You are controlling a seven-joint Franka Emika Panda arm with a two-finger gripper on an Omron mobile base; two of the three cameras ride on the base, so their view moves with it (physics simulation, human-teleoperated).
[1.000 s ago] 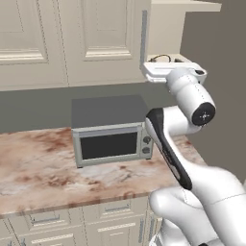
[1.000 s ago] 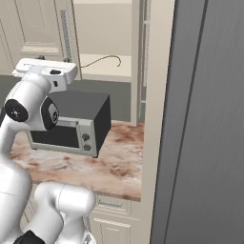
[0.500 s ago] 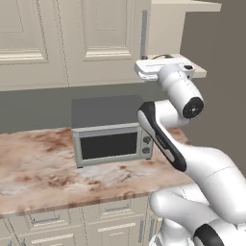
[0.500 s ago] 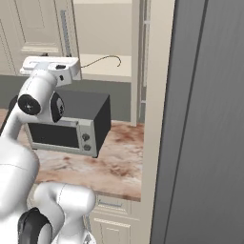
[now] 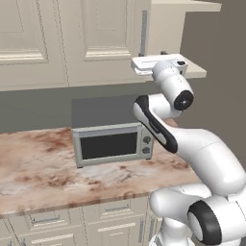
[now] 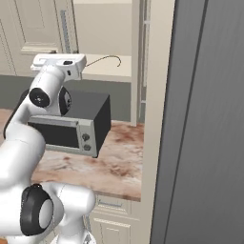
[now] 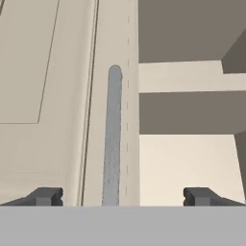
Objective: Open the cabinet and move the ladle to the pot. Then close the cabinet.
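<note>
The cream upper cabinet (image 6: 102, 74) stands open, its door (image 6: 141, 71) swung out edge-on at the right. On its lower shelf lies the ladle (image 6: 106, 57), showing as a thin curved brown handle. My gripper (image 7: 122, 197) is open with nothing between its fingers. It hovers at the shelf's front left corner and faces the grey bar handle (image 7: 113, 139) of the neighbouring closed door. The white hand (image 5: 158, 63) sits level with the shelf (image 5: 194, 72), left of the ladle. The pot is out of view.
A grey microwave (image 5: 113, 139) stands on the marbled counter (image 5: 43, 163) below the cabinets. Closed cream wall cabinets (image 5: 53, 38) run to the left. A tall dark grey panel (image 6: 209, 119) rises close on the right. Drawer fronts (image 5: 45, 218) line the counter's base.
The hand has drifted slightly forward and up toward the cabinet. The jaws stay open and the ladle has not moved.
</note>
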